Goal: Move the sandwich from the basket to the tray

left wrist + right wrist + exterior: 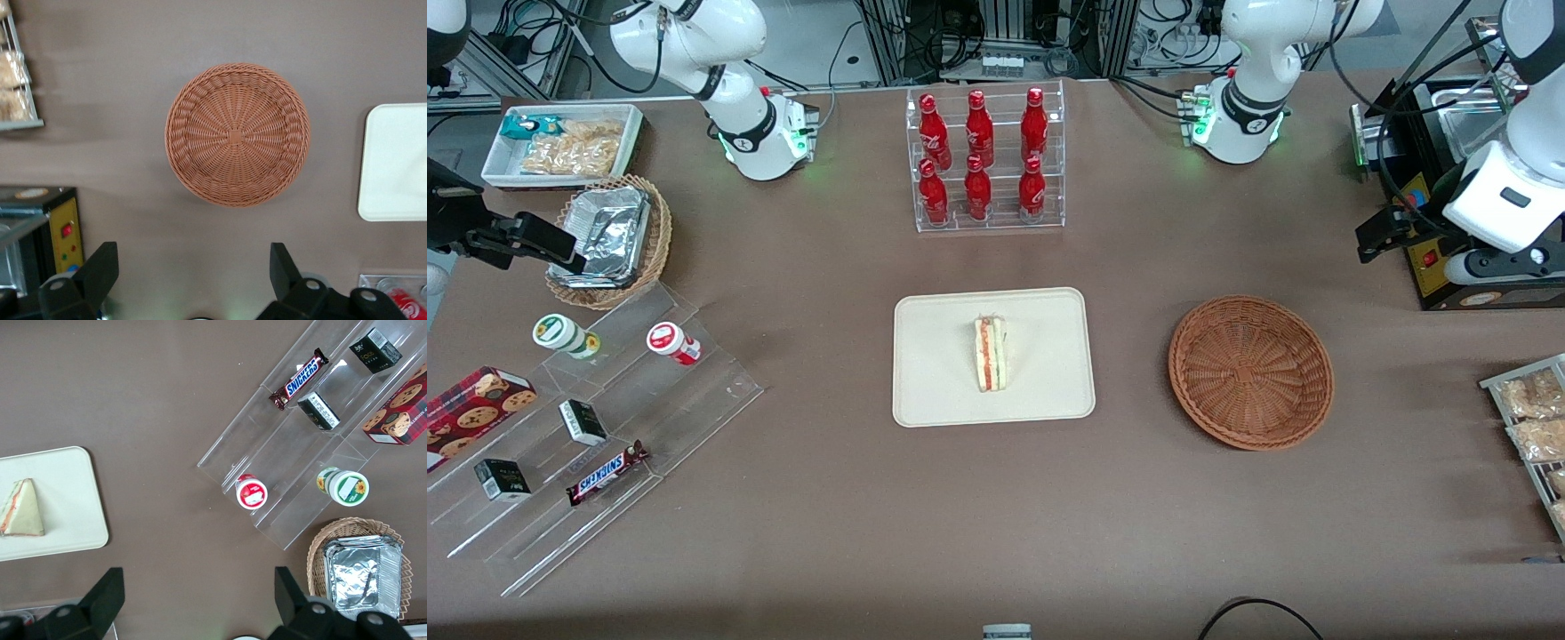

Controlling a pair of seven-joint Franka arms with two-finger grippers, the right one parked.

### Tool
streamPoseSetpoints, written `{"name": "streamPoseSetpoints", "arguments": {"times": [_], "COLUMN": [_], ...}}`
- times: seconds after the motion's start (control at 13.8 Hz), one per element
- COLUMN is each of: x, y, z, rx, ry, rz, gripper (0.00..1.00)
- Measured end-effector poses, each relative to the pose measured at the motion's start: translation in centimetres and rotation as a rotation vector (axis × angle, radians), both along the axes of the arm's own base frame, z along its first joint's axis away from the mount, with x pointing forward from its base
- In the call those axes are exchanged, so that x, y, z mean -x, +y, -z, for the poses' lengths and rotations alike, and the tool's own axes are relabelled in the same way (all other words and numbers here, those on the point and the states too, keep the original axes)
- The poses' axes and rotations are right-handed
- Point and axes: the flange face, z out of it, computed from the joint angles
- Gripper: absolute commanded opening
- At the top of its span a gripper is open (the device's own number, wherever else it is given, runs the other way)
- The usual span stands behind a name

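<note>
- Sandwich (991,354) sits on the tray (934,391), standing on an edge, cut side w/ red and green filling facing up. Roughly mid-tray, clear of the rim.
- Basket (1251,372) is empty, well apart from the tray, toward the working arm's end.
- Gripper (193,267) is up high and pulled back toward its own end of the table, by the black box (1432,267); in the wrist view it looks down on the basket (237,134), w/ a corner of the tray (393,160) at the edge.
- Fingers (100,267) spread wide, nothing between them.
- My read: placement looks done, so the step in hand is the retreat/park.
- To do it well: stay high, no sweeping low over basket or tray, no contact w/ the box beside the arm.
- Don't go back to nudge the sandwich; it looks stable enough, and a touch could tip it.
</note>
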Motion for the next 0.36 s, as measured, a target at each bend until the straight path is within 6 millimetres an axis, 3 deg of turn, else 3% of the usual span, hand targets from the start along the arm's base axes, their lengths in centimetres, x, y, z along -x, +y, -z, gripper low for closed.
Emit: {"name": "streamPoseSetpoints", "arguments": {"times": [0.36], "x": [-0.1], "y": [0.42], "z": [-0.77], "rx": [0.052], "ry": [-0.014], "rz": [0.023], "gripper": [1.0]}}
